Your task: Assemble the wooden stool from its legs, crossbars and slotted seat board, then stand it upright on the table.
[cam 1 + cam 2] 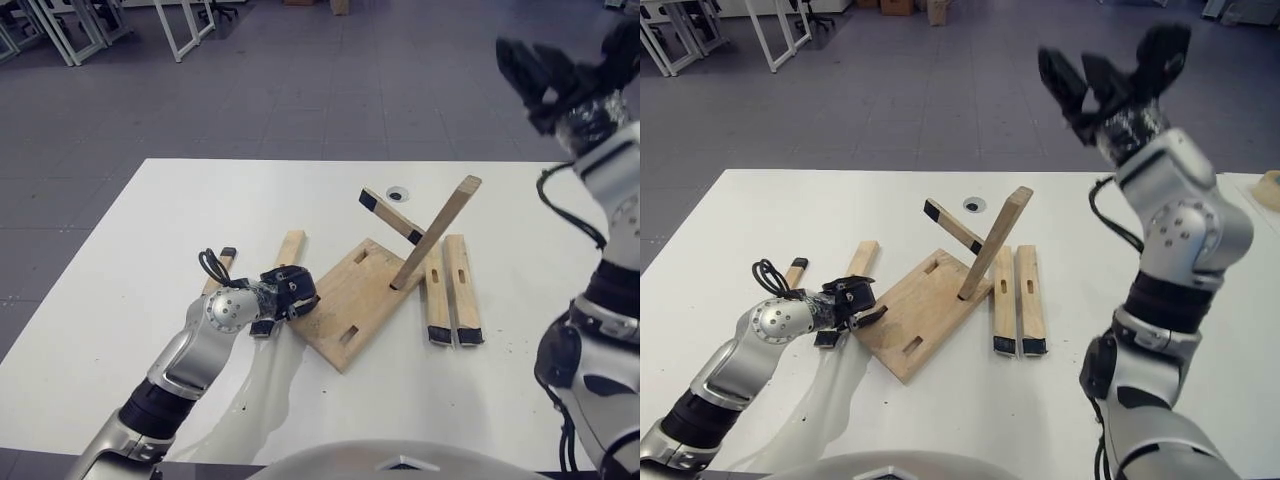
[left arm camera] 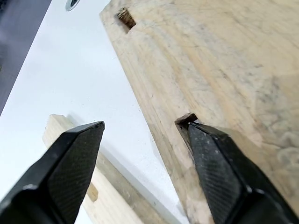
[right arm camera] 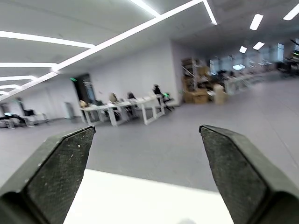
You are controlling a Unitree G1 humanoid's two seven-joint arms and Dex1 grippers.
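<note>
On the table (image 1: 150, 260), left jaws spread astride the seat board (image 1: 350, 292) edge

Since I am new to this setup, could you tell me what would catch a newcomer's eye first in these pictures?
The leg stands out first, rising tilted from the right corner of the seat board, which lies flat mid-table. The left gripper sits at the board's left edge, its open jaws straddling that edge. The right gripper is raised high on the right, jaws open and empty.
</note>
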